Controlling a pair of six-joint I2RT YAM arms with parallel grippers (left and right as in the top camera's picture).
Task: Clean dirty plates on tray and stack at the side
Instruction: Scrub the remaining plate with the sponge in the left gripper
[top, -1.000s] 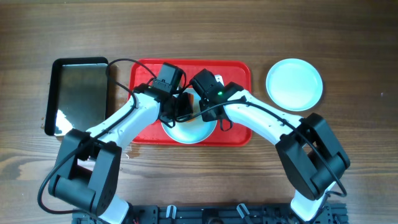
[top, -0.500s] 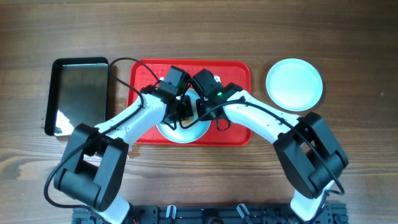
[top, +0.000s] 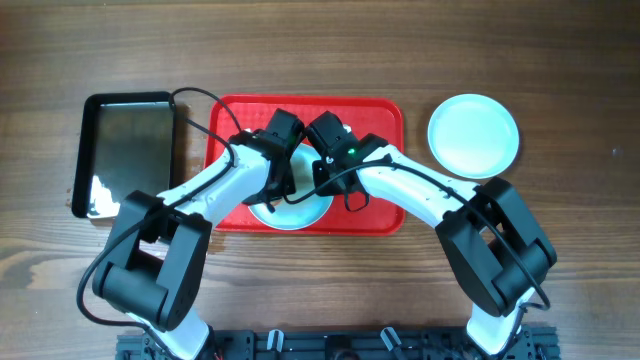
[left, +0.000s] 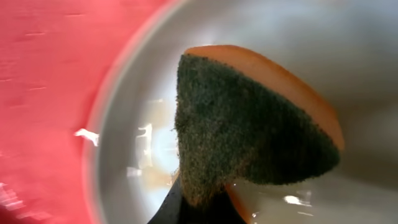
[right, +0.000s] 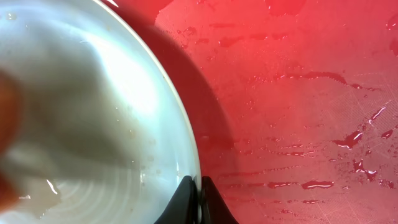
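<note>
Table (top: 560, 60), wood grain, seen from above.

Left edge: narrow glossy black tray (top: 128, 150), lying flat, just beside the red tray and apart from it.

Centre: red tray (top: 375, 120), rounded corners, raised rim. Its floor is wet, with droplets and streaks showing in the right wrist view.

Left gripper (top: 280, 168) is over the near half of the red tray, reaching in from the left. Its fingers are pinched on a sponge (left: 249, 124) with a dark green scouring face and an orange body. The orange body points down into the plate; whether it touches cannot be told.

Plate (top: 300, 215), pale and shallow, sits at the near edge of the red tray, partly hidden under both arms. There is a faint brownish smear and a watery sheen on its inner surface beside the sponge.

Right gripper (top: 325, 165) is just right of the left one, the two nearly touching. Its fingertips are pressed together on the plate's rim, one inside and one outside.

Right side: second plate (top: 473, 135), same pale colour, looks clean. It lies flat on the bare table, off the red tray's far right corner.
</note>
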